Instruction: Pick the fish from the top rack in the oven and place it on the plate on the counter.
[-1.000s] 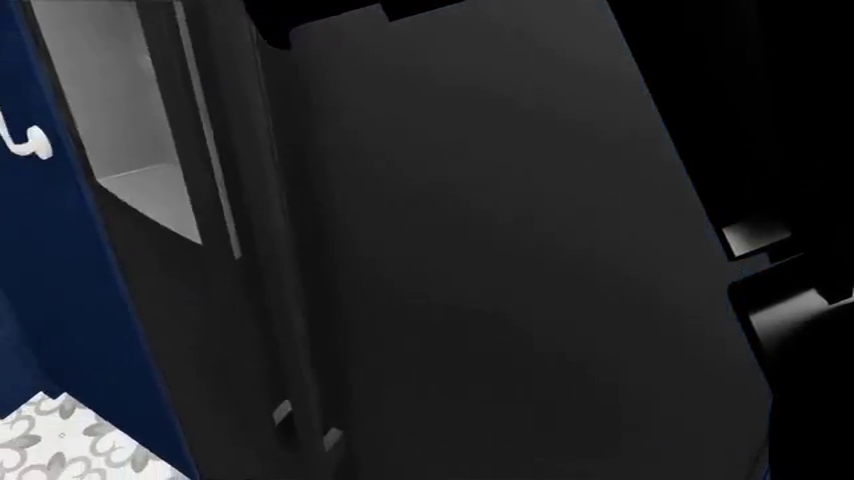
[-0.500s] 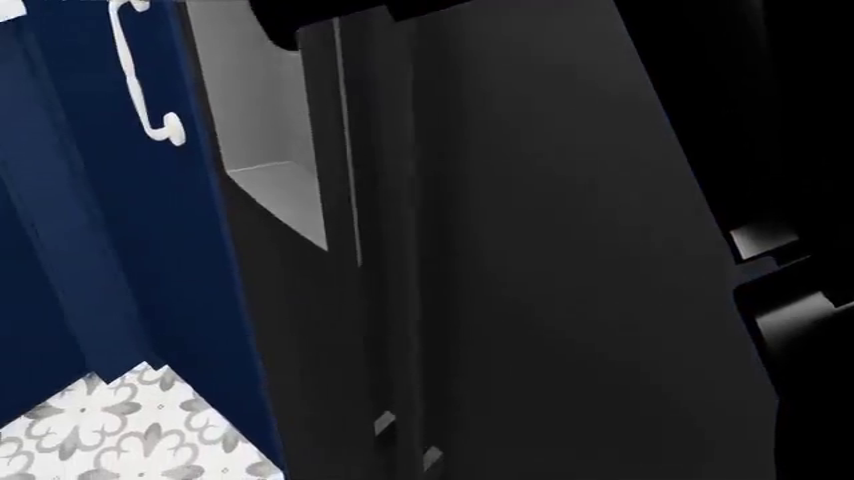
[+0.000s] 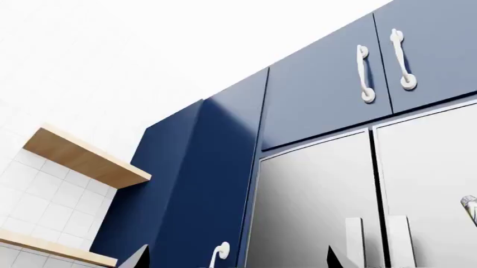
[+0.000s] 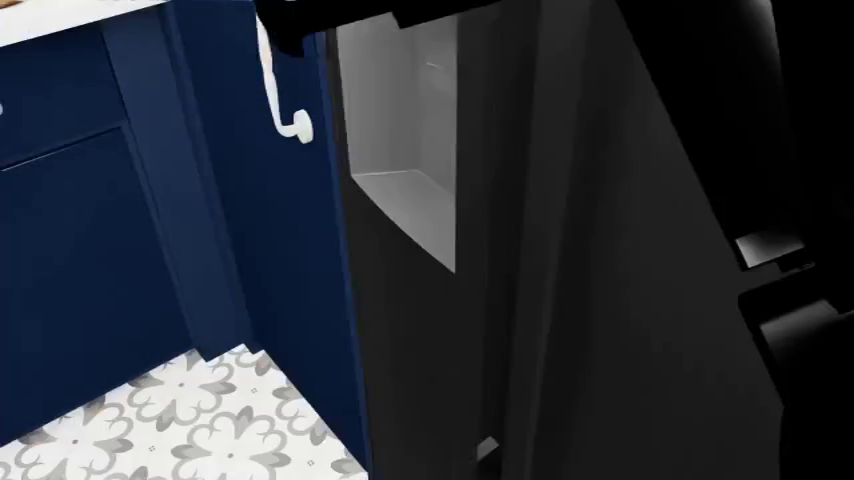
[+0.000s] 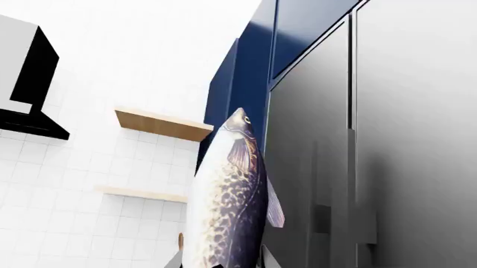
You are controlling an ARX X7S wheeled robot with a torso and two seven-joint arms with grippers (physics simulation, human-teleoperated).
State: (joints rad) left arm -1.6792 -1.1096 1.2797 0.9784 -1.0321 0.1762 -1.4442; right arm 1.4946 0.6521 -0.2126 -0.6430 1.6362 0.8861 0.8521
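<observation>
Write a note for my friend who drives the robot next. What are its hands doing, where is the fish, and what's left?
Right gripper: shut on the fish, which sticks up out of it, head end away from the gripper, in front of the blue cabinets.
Left gripper: only its fingertips show, spread apart with nothing between them.
Done: the fish is picked up and out in the kitchen.
Left: the plate shows in no view. Find it on the counter and set the fish on it.

Head view swung leftward, navy cabinet (image 4: 160,200) now fills the left, more patterned floor (image 4: 187,420) showing
</observation>
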